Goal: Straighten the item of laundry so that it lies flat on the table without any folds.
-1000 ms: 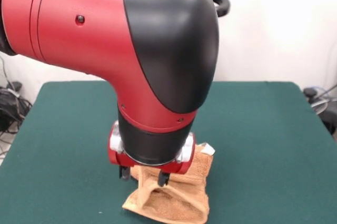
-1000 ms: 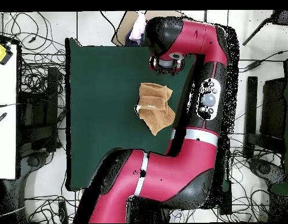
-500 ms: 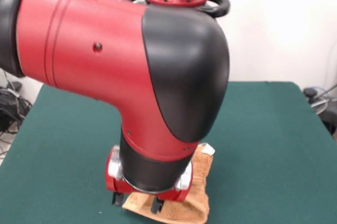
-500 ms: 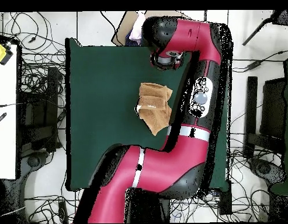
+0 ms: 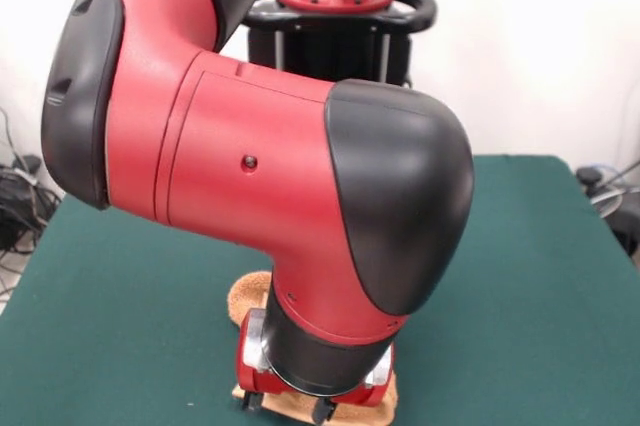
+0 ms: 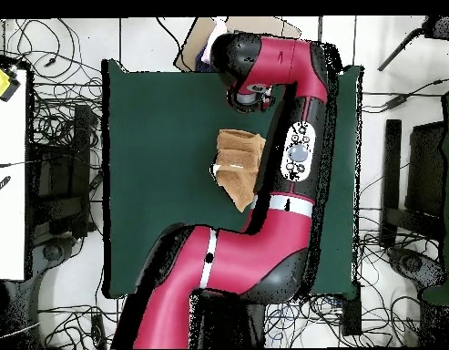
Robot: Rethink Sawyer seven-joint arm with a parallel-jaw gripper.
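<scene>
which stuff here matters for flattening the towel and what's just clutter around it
For the job:
towel, still rumpled
green table
gripper, just past the towel's front edge

Lying about:
cables on the floor
yellow object on the white side table

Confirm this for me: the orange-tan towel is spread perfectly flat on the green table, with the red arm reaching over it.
Not quite. The towel is not flat: the overhead view shows it bunched, with creases and overlapping layers. The rest holds: it lies on the green table, and the red arm reaches over it.
</scene>
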